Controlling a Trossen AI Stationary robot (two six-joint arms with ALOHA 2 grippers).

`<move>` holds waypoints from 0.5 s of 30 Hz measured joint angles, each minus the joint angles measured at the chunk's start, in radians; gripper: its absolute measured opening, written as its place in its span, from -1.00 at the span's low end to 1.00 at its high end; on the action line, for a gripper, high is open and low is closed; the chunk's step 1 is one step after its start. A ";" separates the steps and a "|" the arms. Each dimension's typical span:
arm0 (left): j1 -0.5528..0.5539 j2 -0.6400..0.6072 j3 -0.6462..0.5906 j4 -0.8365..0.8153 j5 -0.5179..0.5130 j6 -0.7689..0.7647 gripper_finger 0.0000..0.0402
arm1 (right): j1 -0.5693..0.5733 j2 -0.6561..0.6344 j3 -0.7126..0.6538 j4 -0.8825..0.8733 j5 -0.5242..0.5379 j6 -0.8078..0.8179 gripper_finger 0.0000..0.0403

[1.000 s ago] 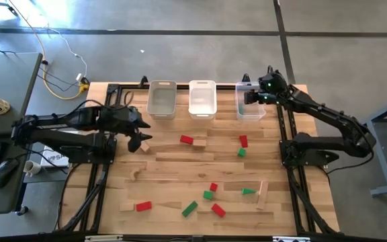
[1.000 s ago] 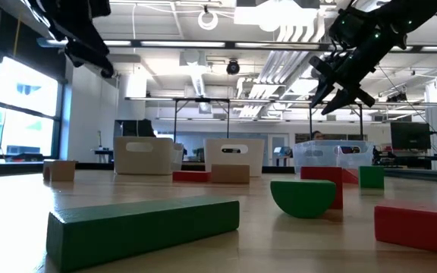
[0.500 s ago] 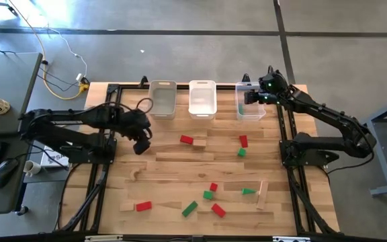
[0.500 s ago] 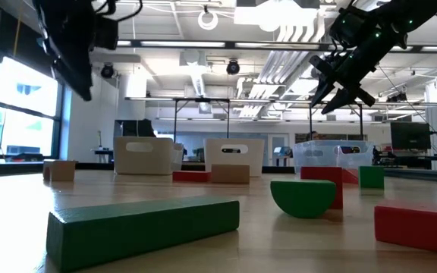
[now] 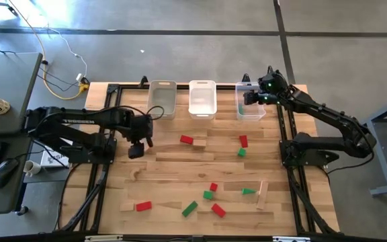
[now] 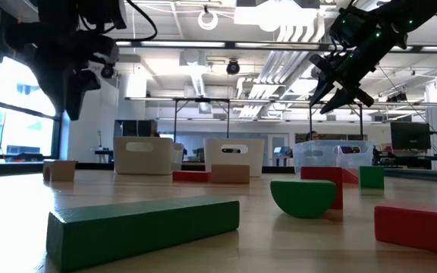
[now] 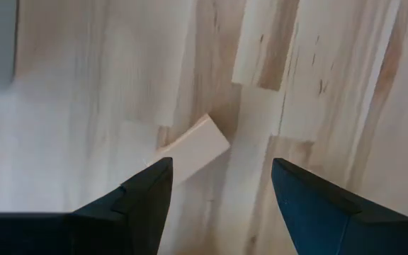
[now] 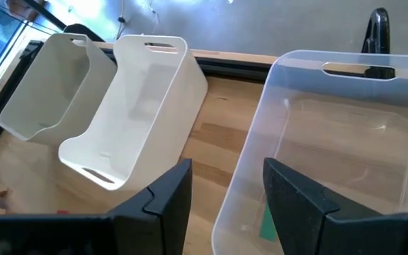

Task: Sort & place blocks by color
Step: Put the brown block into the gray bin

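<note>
High view: slatted light-wood worktop (image 5: 180, 168) with three plastic bins (image 5: 202, 99) (grey, white and clear) in a row along far edge; left end effector (image 5: 138, 143) low over worktop just below leftmost bin, right end effector (image 5: 252, 98) above rightmost bin (image 5: 250, 111), one green block (image 5: 240, 107) inside it. Small red, green and plain wooden blocks (image 5: 211, 193) scattered over middle and near part of worktop: red brick (image 5: 187, 140) touching plain brick (image 5: 199, 142) at centre, red block (image 5: 244, 140) over green cube (image 5: 242, 152) to the right, red brick (image 5: 144, 206) near front left. Low view: long green brick (image 6: 143, 227) closest, green half-round (image 6: 303, 198) in front of red block (image 6: 322, 185), red brick (image 6: 419, 226) at right edge; left end effector (image 6: 70, 91) raised at upper left, right end effector (image 6: 338, 87) raised above clear bin (image 6: 332, 158). Left wrist view: fingers (image 7: 144, 195) spread apart, empty, plain light-wood slab (image 7: 190, 149) lying tilted on worktop between and ahead of them. Right wrist view: fingers (image 8: 163, 197) parted, nothing gripped, hovering over rim of clear bin (image 8: 331, 152) with green block (image 8: 268, 223) at its bottom; grey and white bins (image 8: 129, 113) beside it.
</note>
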 joint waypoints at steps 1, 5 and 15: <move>0.000 0.003 0.000 0.000 -0.003 0.040 0.13 | 0.000 0.000 0.000 0.000 -0.001 -0.006 -0.20; 0.000 0.012 0.000 0.000 -0.019 0.207 0.13 | 0.000 0.000 0.000 0.000 -0.002 -0.014 -0.20; -0.008 0.092 0.000 0.001 -0.050 0.461 0.13 | 0.000 0.000 0.000 0.000 -0.005 -0.016 -0.20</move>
